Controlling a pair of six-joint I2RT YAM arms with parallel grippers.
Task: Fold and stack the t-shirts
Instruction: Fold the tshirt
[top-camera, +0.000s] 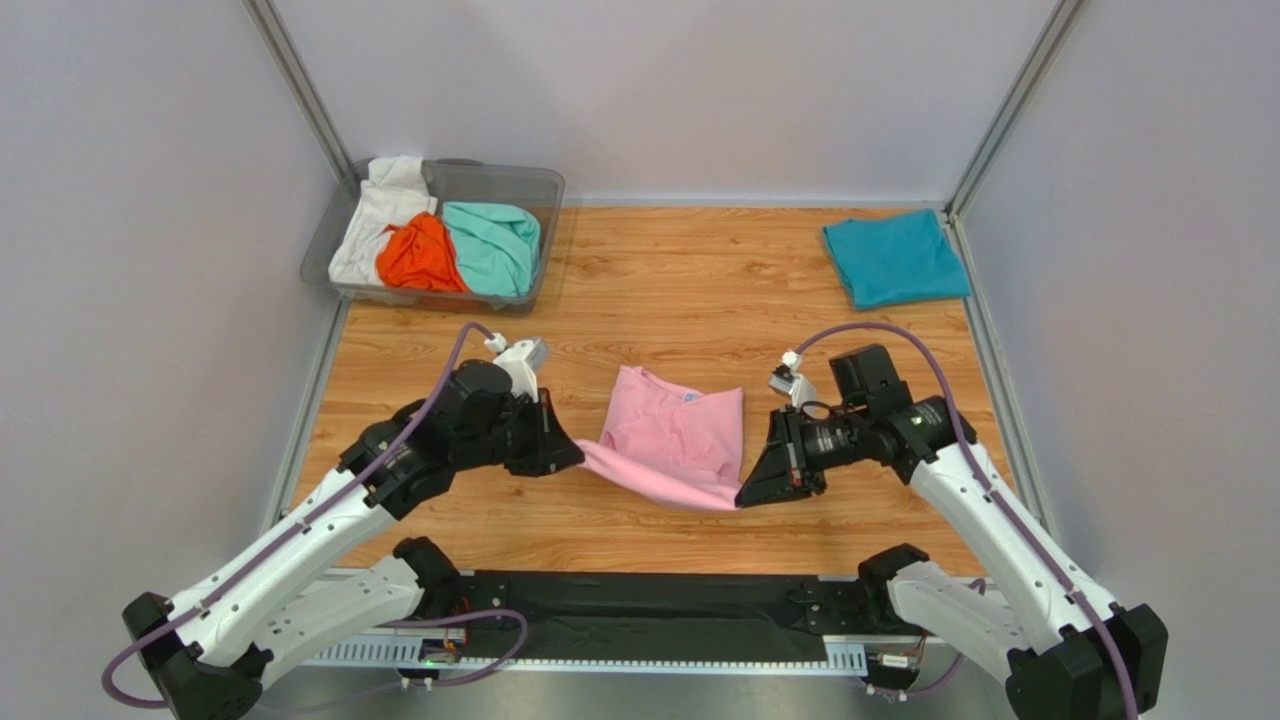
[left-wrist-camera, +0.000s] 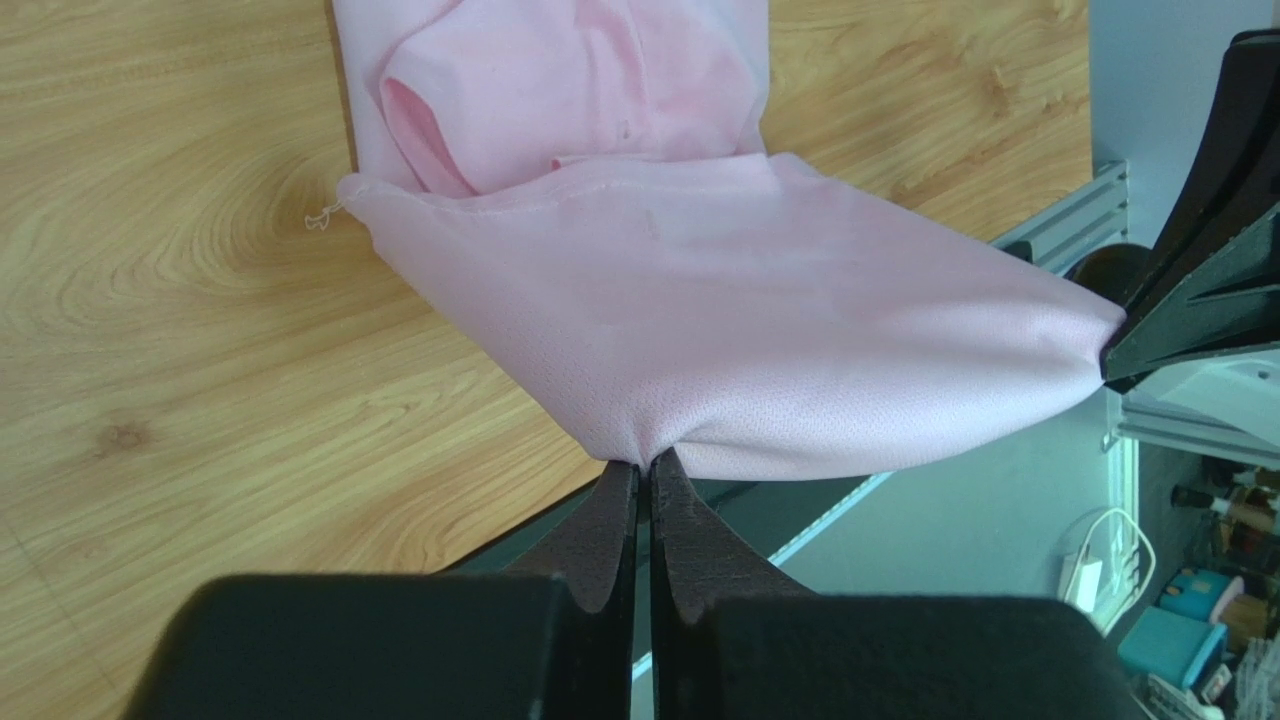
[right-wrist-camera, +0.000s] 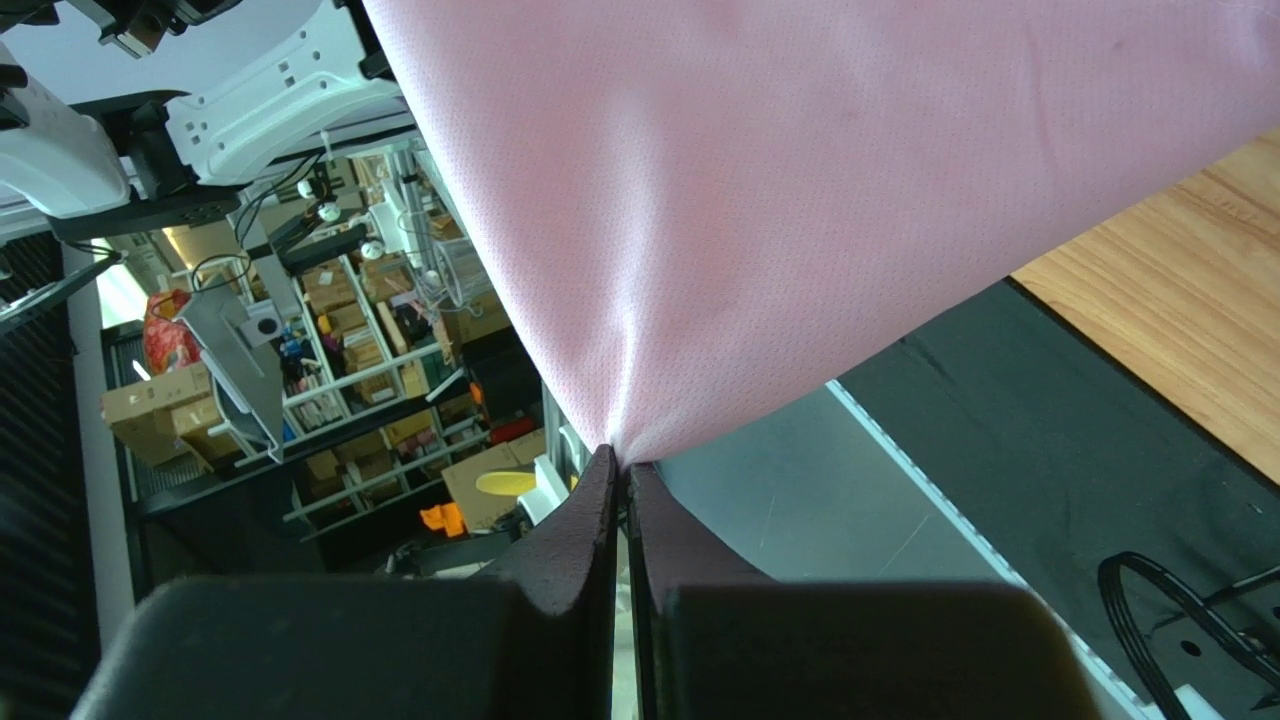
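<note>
Pinching the pink t-shirt (top-camera: 672, 435) mid-table, left gripper (top-camera: 579, 453) and right gripper (top-camera: 741, 495) clamp its near corners; its blue neck label (top-camera: 688, 398) is unreadable. Behind sit a bin (top-camera: 541, 177) of tees (top-camera: 418, 255) and a teal t-shirt (top-camera: 896, 258).

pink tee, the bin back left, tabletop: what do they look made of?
The pink t-shirt looks like soft fine-knit fabric, probably cotton or a blend: matte, with a tiny mesh texture and limp drape. The bin looks like translucent grey plastic with see-through walls. The tabletop shows wood grain with knots; whether solid wood or laminate, I cannot tell.
</note>
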